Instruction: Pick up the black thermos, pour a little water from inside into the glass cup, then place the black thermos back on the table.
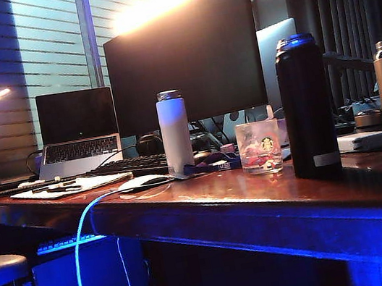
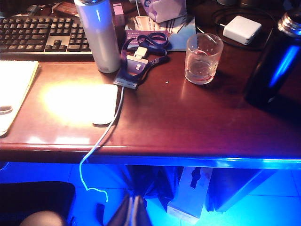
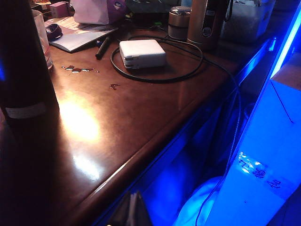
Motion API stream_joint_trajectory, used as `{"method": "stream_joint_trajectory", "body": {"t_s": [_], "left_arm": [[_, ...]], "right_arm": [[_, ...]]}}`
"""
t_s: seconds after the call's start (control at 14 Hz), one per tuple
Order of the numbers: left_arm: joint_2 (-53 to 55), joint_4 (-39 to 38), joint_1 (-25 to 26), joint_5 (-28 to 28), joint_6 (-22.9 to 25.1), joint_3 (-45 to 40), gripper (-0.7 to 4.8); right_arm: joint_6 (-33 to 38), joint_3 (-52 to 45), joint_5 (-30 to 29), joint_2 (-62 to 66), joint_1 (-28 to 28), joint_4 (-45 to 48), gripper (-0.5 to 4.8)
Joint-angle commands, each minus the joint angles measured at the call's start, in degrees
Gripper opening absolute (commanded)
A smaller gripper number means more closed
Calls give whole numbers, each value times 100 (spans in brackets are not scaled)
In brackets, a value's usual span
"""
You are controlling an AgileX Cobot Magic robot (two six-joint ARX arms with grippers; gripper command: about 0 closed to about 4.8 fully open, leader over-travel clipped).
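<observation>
Black thermos (image 3: 23, 70) upright on table (image 3: 108, 127), white charger (image 3: 142, 53) ringed by cable, right claw (image 3: 133, 212) closed above table level.

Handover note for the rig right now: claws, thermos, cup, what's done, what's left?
Left claw: shut, empty, above table level.
Right claw: shut, empty, also above table level, near the black thermos.
Thermos stands upright on the table, glass cup beside it, apart.
Done: can't tell whether it was poured; cup contents unclear.
Left: confirm water in cup.

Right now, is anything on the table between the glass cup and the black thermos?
No. In the left wrist view only bare table lies between the glass cup and the black thermos; the exterior view shows the same gap.
</observation>
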Motion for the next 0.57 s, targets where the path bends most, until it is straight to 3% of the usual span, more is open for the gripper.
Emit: {"method": "stream_joint_trajectory", "body": {"t_s": [0.07,0.21,0.29,0.43,0.57], "left_arm": [[-17,144,-4,-151,-31,17,22],[-26,332,4,-859,-627,0,22],[-201,623,72,-1235,-640,-107,19],[-754,1873,243,-1167,-693,-874,-6],[-1578,3084,481,-1196,-1137,-2079,-6]], "right_arm": [[20,-22,9,-4,2,55,-1],[20,-22,9,-4,2,55,-1],[20,-22,9,-4,2,55,-1],[20,-22,9,-4,2,55,-1],[20,-22,9,-4,2,55,-1]]}}
